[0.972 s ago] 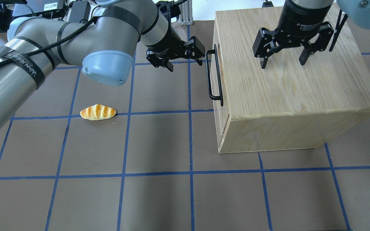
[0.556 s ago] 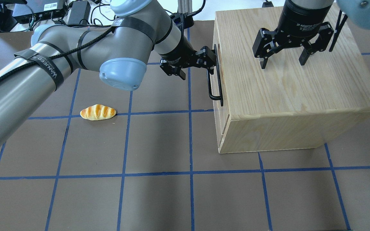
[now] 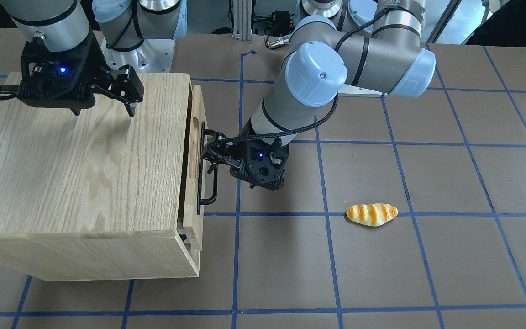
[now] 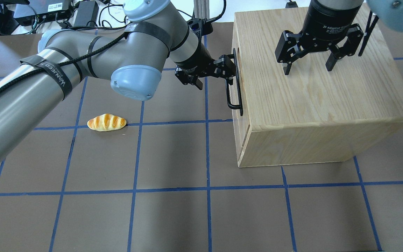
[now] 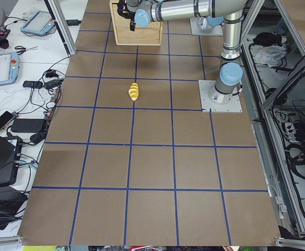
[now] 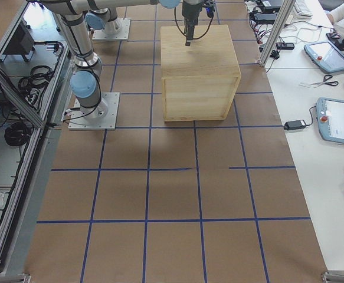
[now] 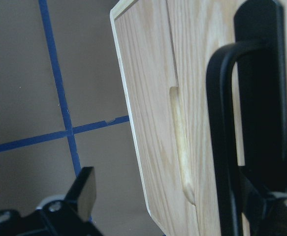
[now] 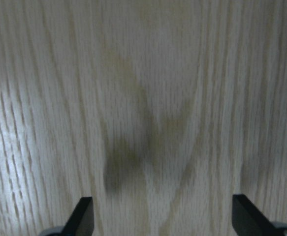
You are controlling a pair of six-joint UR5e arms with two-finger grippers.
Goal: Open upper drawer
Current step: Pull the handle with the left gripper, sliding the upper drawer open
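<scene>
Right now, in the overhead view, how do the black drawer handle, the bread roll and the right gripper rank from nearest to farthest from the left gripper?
1. black handle: inside the open left gripper, at the cabinet's front.
2. right gripper: over the cabinet top, on the view's right.
3. bread roll: on the table, on the view's left.

One cabinet [image 4: 320, 87] stands on one surface [image 4: 173, 210]. One drawer [image 3: 195, 137] shows at its top, with one handle [image 4: 230, 99]. One roll [image 4: 106, 122] lies on the surface. There are two arms, the left arm [image 4: 47, 80] and the right arm [image 4: 331, 14], and two grippers, the left gripper [image 4: 230, 69] and the right gripper [image 4: 308, 69], each with two fingers.
</scene>
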